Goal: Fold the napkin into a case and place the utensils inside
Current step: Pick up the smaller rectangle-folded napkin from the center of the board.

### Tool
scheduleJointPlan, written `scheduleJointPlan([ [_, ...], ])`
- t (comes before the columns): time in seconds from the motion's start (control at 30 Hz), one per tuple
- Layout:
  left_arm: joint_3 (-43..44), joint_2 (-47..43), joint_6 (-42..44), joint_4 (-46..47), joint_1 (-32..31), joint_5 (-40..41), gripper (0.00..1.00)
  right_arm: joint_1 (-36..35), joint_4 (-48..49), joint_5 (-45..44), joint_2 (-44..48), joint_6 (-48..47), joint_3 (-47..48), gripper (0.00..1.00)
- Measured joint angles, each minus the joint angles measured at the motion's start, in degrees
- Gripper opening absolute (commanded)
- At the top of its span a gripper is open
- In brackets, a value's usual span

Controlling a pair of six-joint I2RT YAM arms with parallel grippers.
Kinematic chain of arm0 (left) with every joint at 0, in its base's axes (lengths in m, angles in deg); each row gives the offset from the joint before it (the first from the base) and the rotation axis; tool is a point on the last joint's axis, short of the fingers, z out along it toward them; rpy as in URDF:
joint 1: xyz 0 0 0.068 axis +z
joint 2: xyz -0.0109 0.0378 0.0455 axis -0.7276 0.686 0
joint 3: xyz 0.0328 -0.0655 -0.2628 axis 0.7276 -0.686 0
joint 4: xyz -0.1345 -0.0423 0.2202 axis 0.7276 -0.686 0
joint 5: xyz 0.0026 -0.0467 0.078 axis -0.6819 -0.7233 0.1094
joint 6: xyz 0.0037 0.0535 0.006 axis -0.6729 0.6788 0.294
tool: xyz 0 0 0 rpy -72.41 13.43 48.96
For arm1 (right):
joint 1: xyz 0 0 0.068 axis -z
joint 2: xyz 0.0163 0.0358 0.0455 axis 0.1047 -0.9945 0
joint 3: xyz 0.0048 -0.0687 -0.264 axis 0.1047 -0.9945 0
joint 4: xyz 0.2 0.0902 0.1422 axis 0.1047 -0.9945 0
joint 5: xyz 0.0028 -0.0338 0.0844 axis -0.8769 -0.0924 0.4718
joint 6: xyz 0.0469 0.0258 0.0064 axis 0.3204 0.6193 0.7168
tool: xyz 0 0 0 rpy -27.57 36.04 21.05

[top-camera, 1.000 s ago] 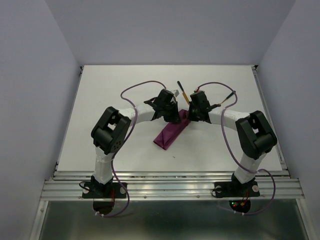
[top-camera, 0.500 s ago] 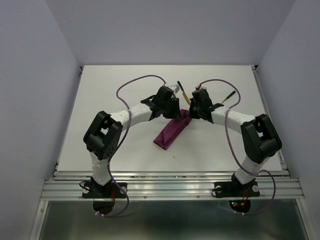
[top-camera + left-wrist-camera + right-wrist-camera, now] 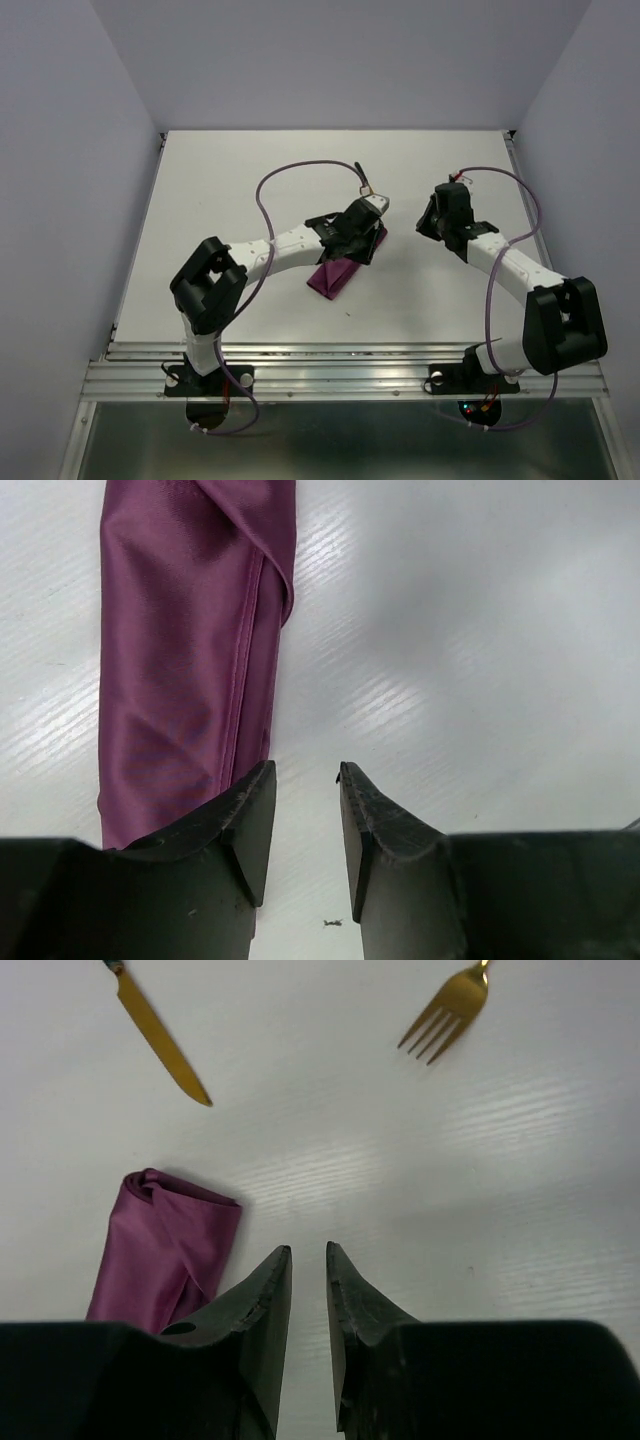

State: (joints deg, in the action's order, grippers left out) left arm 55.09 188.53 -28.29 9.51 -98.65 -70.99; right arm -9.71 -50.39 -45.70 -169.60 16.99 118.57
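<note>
The narrow magenta-purple cloth case [image 3: 332, 277] lies flat in the middle of the white bench [image 3: 230, 180], with its far end under my left hand [image 3: 303, 775]. That hand's fingers are a little apart and hold nothing. My right hand [image 3: 308, 1252] is also slightly apart and empty. The gold-bladed knife [image 3: 160, 1035] and the gold fork [image 3: 447, 1005] lie beyond it. I think I should bring the left hand down to the case's right edge and close on it, while the right hand waits.

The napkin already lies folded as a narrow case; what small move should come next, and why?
Probably the left gripper should go down to the napkin's right edge and close on it, while the right gripper waits. The napkin lies folded, the gripper's jaws stand slightly apart with nothing between them, and the knife and the fork lie bare beyond the napkin, not yet inside it.
</note>
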Motion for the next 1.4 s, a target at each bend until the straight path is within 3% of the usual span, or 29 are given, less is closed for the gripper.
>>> scheduleJointPlan([
  [0.57,1.81,5.99,5.51,-4.5,-7.45,15.13,0.51,1.16,-2.16,1.11,4.11,0.87,-5.14,0.26],
  [1.0,1.84,9.64,6.29,-4.76,-7.67,18.82,0.47,1.16,-2.19,1.79,3.91,0.87,-5.14,0.26],
  [1.2,2.23,11.06,6.88,-4.55,-7.72,20.15,0.39,1.16,-2.16,1.99,3.91,0.87,-5.14,0.26],
  [1.4,3.37,12.41,7.72,-4.31,-7.98,22.34,0.17,1.16,-2.16,2.19,3.91,0.87,-5.14,0.25],
])
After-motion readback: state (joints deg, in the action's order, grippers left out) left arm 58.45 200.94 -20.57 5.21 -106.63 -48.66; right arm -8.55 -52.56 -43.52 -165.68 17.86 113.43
